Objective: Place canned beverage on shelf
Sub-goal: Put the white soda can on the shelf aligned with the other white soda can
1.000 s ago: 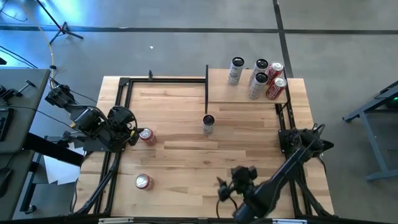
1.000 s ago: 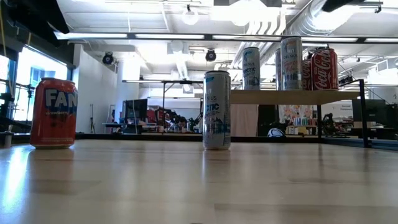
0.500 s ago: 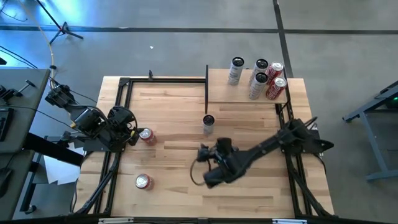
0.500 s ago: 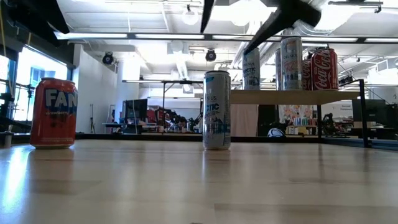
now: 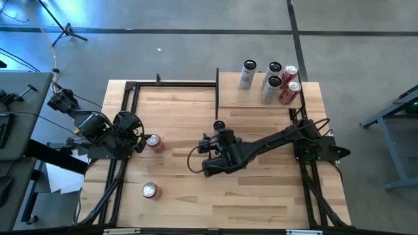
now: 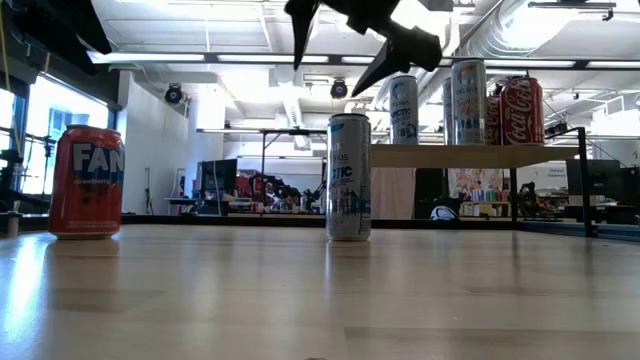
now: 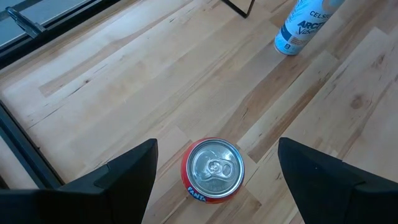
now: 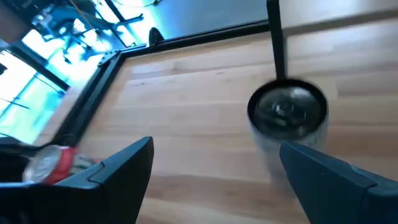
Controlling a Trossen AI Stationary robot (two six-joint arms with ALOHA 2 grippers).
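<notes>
A slim white-and-blue can [image 5: 219, 128] stands upright on the tabletop near its middle, in front of the shelf's black post; it also shows in the low view [image 6: 349, 176]. My right gripper [image 5: 213, 140] hovers open just on the near side of it and above it [image 6: 342, 45], with the can ahead of the fingers [image 8: 287, 112]. My left gripper [image 5: 137, 140] is open at the table's left. A red Fanta can [image 7: 212, 169] stands upright ahead of its fingers, untouched. The shelf [image 5: 260, 98] at the far right carries several upright cans.
A second red can [image 5: 151, 190] stands near the table's near left edge. A Fanta can shows at the left of the low view [image 6: 88, 180]. A black metal frame [image 5: 130, 88] runs along the table's edges. Bare wood lies between the cans.
My right arm has swung from the table's near edge toward the far edge and a little left, up to the slim can. Its open fingers have come down into the low view above the can. The cans have not moved.
</notes>
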